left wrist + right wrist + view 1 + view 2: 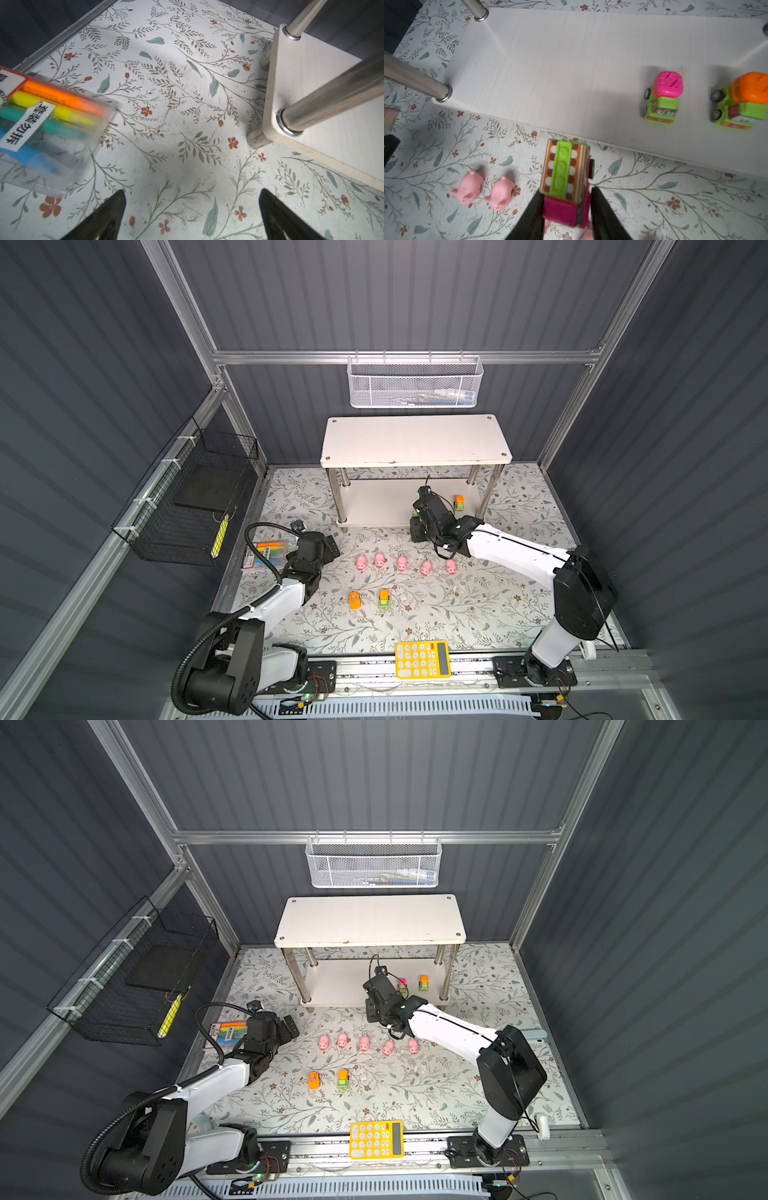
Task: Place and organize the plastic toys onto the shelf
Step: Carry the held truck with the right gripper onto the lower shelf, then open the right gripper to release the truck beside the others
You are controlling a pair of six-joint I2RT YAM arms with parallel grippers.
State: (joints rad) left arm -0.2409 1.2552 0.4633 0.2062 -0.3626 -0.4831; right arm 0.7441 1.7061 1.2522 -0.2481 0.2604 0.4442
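Calculator [422,659], yellow, sits at the near edge of the worktop [457,614]. Just past it I see two toy vehicles loose on the worktop, side by side: an orange car [354,600] and a green truck with orange top [384,600]. Next comes a row of five pink pigs [402,563], none touching in both top views.

Left jaws are spread wide and hold nothing. They hang over bare worktop between the marker pack [268,554] and the shelf's near left leg [332,97].

Right jaws are pressed onto the pink cab of a ladder truck [564,172], pinching it. The truck's green ladder end points at the shelf's lower board [550,62], just short of that board's front edge. Its wheels are clear of the worktop.

On the lower board, toward its right end, stand two trucks side by side and apart: a pink-topped truck [661,97] and an orange-topped truck [741,101].

The shelf [415,439] stands at the back of the worktop. A black wire basket [187,506] hangs on the left wall, and a white mesh basket [413,383] hangs on the back rail above the shelf.
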